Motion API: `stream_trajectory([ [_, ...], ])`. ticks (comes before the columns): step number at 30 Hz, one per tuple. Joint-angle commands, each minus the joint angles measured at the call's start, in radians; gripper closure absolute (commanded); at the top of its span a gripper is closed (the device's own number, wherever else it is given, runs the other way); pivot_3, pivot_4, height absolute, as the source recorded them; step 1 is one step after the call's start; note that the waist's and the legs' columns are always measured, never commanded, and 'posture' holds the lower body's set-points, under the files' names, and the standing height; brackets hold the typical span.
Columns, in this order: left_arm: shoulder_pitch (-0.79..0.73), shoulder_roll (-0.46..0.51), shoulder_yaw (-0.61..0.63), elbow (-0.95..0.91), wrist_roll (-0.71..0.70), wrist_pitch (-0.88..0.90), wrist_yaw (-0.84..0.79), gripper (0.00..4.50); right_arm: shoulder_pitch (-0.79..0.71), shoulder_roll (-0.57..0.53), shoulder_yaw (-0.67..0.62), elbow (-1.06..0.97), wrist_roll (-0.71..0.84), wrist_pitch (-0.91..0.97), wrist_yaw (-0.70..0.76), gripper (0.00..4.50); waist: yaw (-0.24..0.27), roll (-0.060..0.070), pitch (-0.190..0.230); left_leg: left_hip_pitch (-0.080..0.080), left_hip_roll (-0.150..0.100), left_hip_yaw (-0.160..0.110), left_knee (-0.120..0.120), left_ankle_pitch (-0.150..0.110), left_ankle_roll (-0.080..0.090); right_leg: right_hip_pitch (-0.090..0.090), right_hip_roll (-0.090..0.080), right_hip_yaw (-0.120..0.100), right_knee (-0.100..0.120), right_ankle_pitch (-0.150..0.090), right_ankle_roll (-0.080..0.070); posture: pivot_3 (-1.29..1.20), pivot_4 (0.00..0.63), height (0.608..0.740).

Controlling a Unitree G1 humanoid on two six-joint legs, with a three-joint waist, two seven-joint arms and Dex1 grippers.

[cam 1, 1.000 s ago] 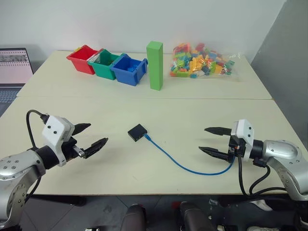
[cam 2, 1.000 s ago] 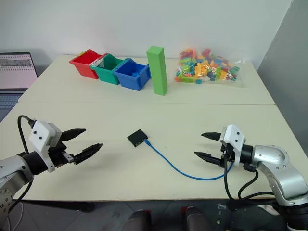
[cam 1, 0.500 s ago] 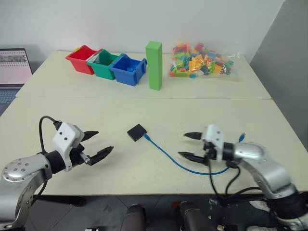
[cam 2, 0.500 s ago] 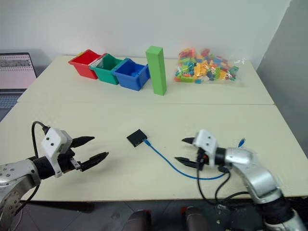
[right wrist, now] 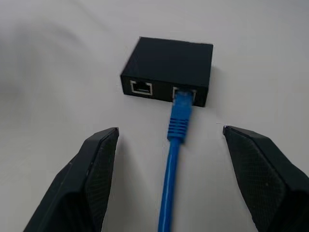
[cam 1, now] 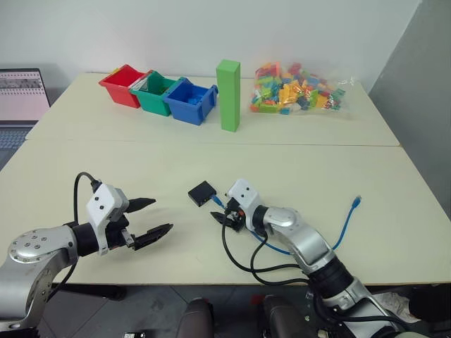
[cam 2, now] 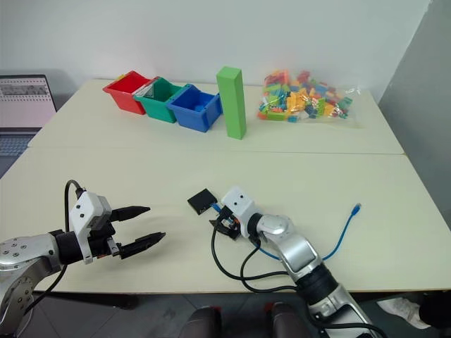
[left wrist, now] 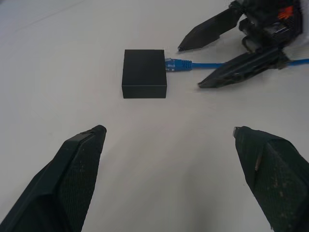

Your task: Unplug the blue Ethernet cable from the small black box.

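Blue Ethernet cable [right wrist: 176,126] plugged in small black box [right wrist: 169,63], straddled by right claw [right wrist: 169,169], open, empty, at box's 4 o'clock for plug pinch. Left claw [cam 1: 148,220] wide open, empty, at 8 o'clock, prob. to brace box.

The small box [cam 1: 201,193] sits on the near table [cam 1: 211,158] between the left gripper [cam 1: 152,219] and right gripper [cam 1: 223,213], with three bins [cam 1: 156,94], a tall block [cam 1: 227,95] and a bag of bricks [cam 1: 294,90] far behind.

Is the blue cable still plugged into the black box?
Plugged in: the blue cable has its plug seated in one port of the black box; the port beside it is empty.
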Motion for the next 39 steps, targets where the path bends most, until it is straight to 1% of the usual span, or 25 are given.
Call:
stream_trajectory([
  [1, -0.006, 0.010, 0.011, -0.007, -0.003, -0.014, -0.009, 0.00, -0.030, 0.033, -0.003, 0.041, -0.044, 0.005, -0.044, 1.03, -0.002, 0.000, 0.000, 0.000, 0.000, 0.000, 0.000, 0.000, 0.000, 0.000, 0.000, 0.000, 0.000, 0.000, 0.000, 0.00, 0.150, 0.740],
  [3, -0.004, 0.008, 0.010, -0.004, -0.001, -0.020, -0.010, 0.00, -0.032, 0.041, -0.004, 0.046, -0.053, 0.019, -0.049, 1.40, -0.003, 0.000, 0.000, 0.000, 0.000, 0.000, 0.000, 0.000, 0.000, 0.000, 0.000, 0.000, 0.000, 0.000, 0.000, 0.00, 0.150, 0.740],
  [11, -0.019, -0.007, 0.002, 0.041, -0.001, -0.024, -0.006, 0.00, -0.039, 0.038, 0.007, 0.032, -0.073, 0.042, -0.041, 3.44, -0.004, 0.000, 0.000, 0.000, 0.000, 0.000, 0.000, 0.000, 0.000, 0.000, 0.000, 0.000, 0.000, 0.000, 0.000, 0.00, 0.150, 0.740],
  [14, -0.030, -0.004, -0.005, 0.085, 0.006, -0.015, -0.002, 0.00, -0.049, 0.026, 0.024, 0.030, -0.091, -0.004, -0.018, 4.20, -0.003, 0.000, 0.000, 0.000, 0.000, -0.001, 0.000, 0.000, 0.000, 0.000, 0.000, -0.001, 0.000, 0.000, 0.000, 0.00, 0.150, 0.740],
  [15, -0.032, -0.007, -0.005, 0.104, 0.003, -0.008, -0.001, 0.00, -0.053, 0.001, 0.040, 0.020, -0.109, -0.039, 0.001, 4.35, -0.004, 0.000, 0.000, 0.000, 0.000, 0.000, 0.000, 0.000, 0.000, 0.000, 0.000, 0.000, 0.000, 0.000, 0.000, 0.00, 0.150, 0.740],
  [19, -0.045, -0.015, -0.006, 0.136, -0.024, 0.029, 0.001, 0.00, -0.066, -0.080, 0.063, -0.018, -0.146, -0.149, 0.065, 4.37, -0.003, 0.000, 0.000, 0.000, 0.000, 0.000, 0.000, 0.000, 0.000, 0.000, 0.000, 0.000, 0.000, 0.000, 0.000, 0.00, 0.150, 0.740],
  [20, -0.071, -0.016, 0.005, 0.139, -0.104, 0.130, -0.002, 0.00, -0.086, -0.127, 0.060, -0.048, -0.144, -0.227, 0.121, 4.37, -0.002, 0.000, 0.000, 0.000, 0.000, 0.000, 0.000, 0.000, 0.000, 0.000, 0.000, -0.001, 0.000, 0.000, 0.000, 0.00, 0.150, 0.740],
  [23, -0.126, -0.010, 0.026, 0.133, -0.298, 0.352, -0.030, 0.00, -0.131, -0.217, 0.057, -0.093, -0.137, -0.425, 0.240, 4.37, 0.001, 0.000, 0.001, -0.002, 0.000, -0.001, 0.001, 0.000, 0.000, -0.001, 0.000, -0.001, 0.000, 0.000, 0.001, 0.00, 0.150, 0.740],
  [28, -0.192, -0.013, 0.026, 0.087, -0.490, 0.534, -0.021, 0.00, -0.182, -0.269, 0.048, -0.132, -0.090, -0.610, 0.374, 4.37, -0.017, 0.000, 0.001, -0.001, 0.001, -0.002, 0.000, 0.000, 0.000, 0.000, 0.001, -0.002, 0.001, 0.000, 0.000, 0.00, 0.150, 0.740],
  [31, -0.234, -0.038, 0.018, 0.071, -0.553, 0.575, 0.012, 0.00, -0.202, -0.275, 0.044, -0.169, -0.076, -0.645, 0.425, 4.37, -0.019, 0.000, 0.001, -0.001, 0.001, -0.003, -0.001, 0.000, 0.000, 0.000, 0.000, -0.002, 0.002, 0.000, 0.000, 0.00, 0.150, 0.740],
  [32, -0.250, -0.049, 0.021, 0.072, -0.573, 0.584, 0.028, 0.00, -0.204, -0.275, 0.043, -0.178, -0.073, -0.649, 0.436, 4.37, -0.018, 0.000, 0.001, -0.001, 0.001, -0.003, -0.001, 0.000, 0.000, 0.000, 0.000, -0.002, 0.002, 0.003, -0.004, 0.00, 0.150, 0.740],
  [34, -0.273, -0.060, 0.029, 0.079, -0.611, 0.604, 0.045, 0.00, -0.207, -0.274, 0.042, -0.189, -0.071, -0.651, 0.457, 4.37, -0.017, 0.000, 0.001, -0.001, 0.000, -0.002, 0.000, 0.000, 0.000, 0.000, 0.000, -0.002, 0.002, 0.003, -0.005, 0.00, 0.150, 0.740],
  [39, -0.281, -0.054, 0.028, 0.085, -0.649, 0.628, 0.047, 0.00, -0.219, -0.271, 0.027, -0.187, -0.072, -0.652, 0.481, 4.37, -0.016, 0.000, 0.001, 0.000, 0.000, -0.002, 0.000, 0.000, 0.000, 0.000, 0.000, -0.002, 0.002, 0.003, -0.005, 0.00, 0.150, 0.740],
])
